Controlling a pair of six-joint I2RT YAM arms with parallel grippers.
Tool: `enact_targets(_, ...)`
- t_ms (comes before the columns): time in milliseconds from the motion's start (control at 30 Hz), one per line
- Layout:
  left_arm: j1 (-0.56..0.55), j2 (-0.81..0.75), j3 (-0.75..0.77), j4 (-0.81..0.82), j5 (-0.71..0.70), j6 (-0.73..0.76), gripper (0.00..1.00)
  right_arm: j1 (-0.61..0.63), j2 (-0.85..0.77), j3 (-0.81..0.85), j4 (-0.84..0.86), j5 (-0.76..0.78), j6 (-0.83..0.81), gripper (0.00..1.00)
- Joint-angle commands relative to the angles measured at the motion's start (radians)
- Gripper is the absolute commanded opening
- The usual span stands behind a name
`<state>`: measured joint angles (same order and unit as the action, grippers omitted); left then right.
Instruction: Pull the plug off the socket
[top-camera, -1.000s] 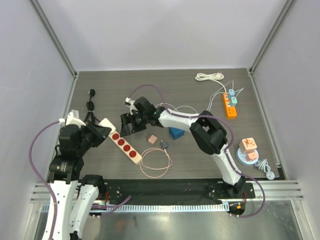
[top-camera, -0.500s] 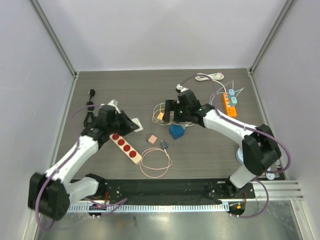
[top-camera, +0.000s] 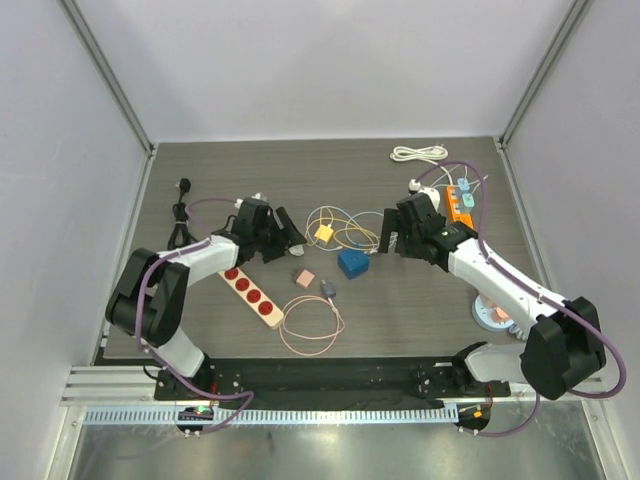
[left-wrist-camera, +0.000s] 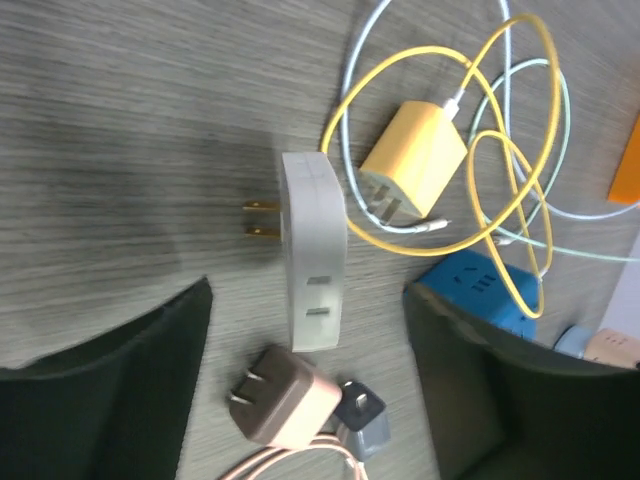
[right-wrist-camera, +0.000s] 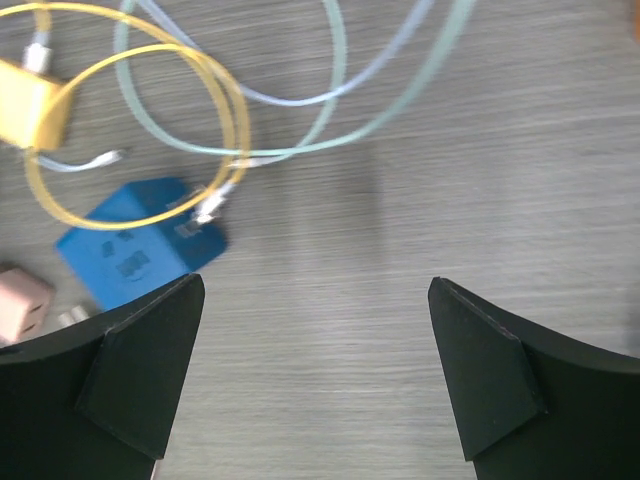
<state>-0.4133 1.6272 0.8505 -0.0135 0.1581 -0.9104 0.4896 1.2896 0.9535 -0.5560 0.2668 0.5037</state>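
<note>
A white plug (left-wrist-camera: 312, 250) with two brass prongs lies flat on the table, free of any socket. My left gripper (left-wrist-camera: 308, 290) hangs open over it, one dark finger on each side and neither touching it. In the top view the left gripper (top-camera: 288, 232) sits just right of the white socket strip (top-camera: 251, 291) with red outlets, and the plug is partly hidden beneath it. My right gripper (top-camera: 383, 232) stands wide open above bare table (right-wrist-camera: 315, 283) with nothing in it, just right of the blue cube socket (top-camera: 352, 263).
A yellow charger (left-wrist-camera: 413, 160) lies among looped yellow and pale cables. A pink plug (top-camera: 304, 278) and a grey plug (top-camera: 328, 289) sit near the centre. An orange socket strip (top-camera: 460, 208), a white cable coil (top-camera: 418, 153), a black cord (top-camera: 180, 212) and a round stand (top-camera: 495, 315) line the edges.
The left gripper carried the white plug rightward away from the strip, then opened and let it go onto the table. The right arm drew back to the right and opened wider.
</note>
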Motion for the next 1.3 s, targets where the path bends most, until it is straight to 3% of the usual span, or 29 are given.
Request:
enact_targets(0,-0.021,-0.055,0.019,0.069,-0.084,0.041,0.82,-0.061,-0.024,-0.004,-0.079,0.069,0.016,1.00)
enact_targets(67,-0.025,-0.099,0.018,0.050,-0.115,0.053,0.94,-0.111,-0.048,-0.013,-0.093,0.071,0.025,1.00)
enact_targets(167,-0.033,-0.154,0.035,0.029,-0.127,0.082,0.99,-0.189,-0.102,-0.025,-0.119,0.121,0.039,1.00)
enact_targets(333,-0.099,-0.231,0.048,0.018,-0.127,0.096,0.99,-0.360,-0.167,-0.022,-0.171,0.190,0.051,1.00)
enact_targets(367,-0.117,-0.243,0.048,0.021,-0.127,0.094,0.99,-0.449,-0.194,-0.033,-0.173,0.189,0.053,1.00)
enact_targets(600,-0.327,-0.297,0.041,0.064,-0.101,0.079,0.97,-0.826,-0.306,-0.082,-0.140,0.097,0.042,1.00)
enact_targets(833,-0.498,-0.407,-0.036,0.066,-0.091,0.035,0.95,-1.046,-0.253,-0.136,-0.053,0.002,0.113,1.00)
enact_targets(1100,-0.558,-0.648,-0.156,-0.014,-0.194,-0.004,0.94,-1.096,-0.138,-0.281,0.116,-0.156,0.219,1.00)
enact_targets(1267,-0.558,-0.658,-0.171,-0.023,-0.236,0.025,0.88,-1.094,-0.124,-0.373,0.179,-0.224,0.193,1.00)
